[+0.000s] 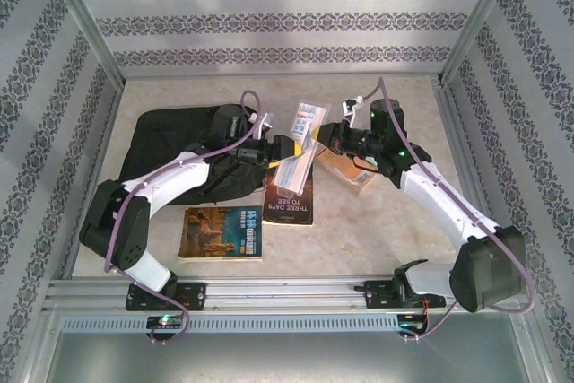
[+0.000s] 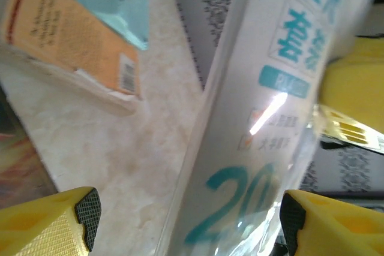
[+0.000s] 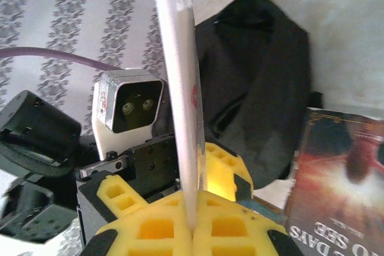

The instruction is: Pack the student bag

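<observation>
Since the student bag (image 1: 166, 136) lies flat at the upper left of the top view, well apart from the thing being carried, I'd call this the middle of a hand-over step, nothing packed from this load yet. Just right of the bag, my left gripper (image 2: 189, 223) has its jaws spread wide, one finger on each side of the plastic-wrapped packet (image 2: 270, 106) and not clamping it. Right of that, the right gripper (image 3: 192, 223) has its jaws pressed together on the packet's edge, holding it up on its thin side above the table (image 1: 377, 230).

My guess for the next move: close the left fingers on the wrapper, then open the right gripper to hand the packet over. I can't tell whether any zip is open, so that needs a look first.

In the way: the left arm lies right across the bag in the top view. Loose stuff on the table, left to right: a picture-cover book (image 1: 222, 232) at lower centre-left, a dark book (image 1: 289, 202) just below the grippers, and an orange book (image 1: 350, 172) under the right wrist.
</observation>
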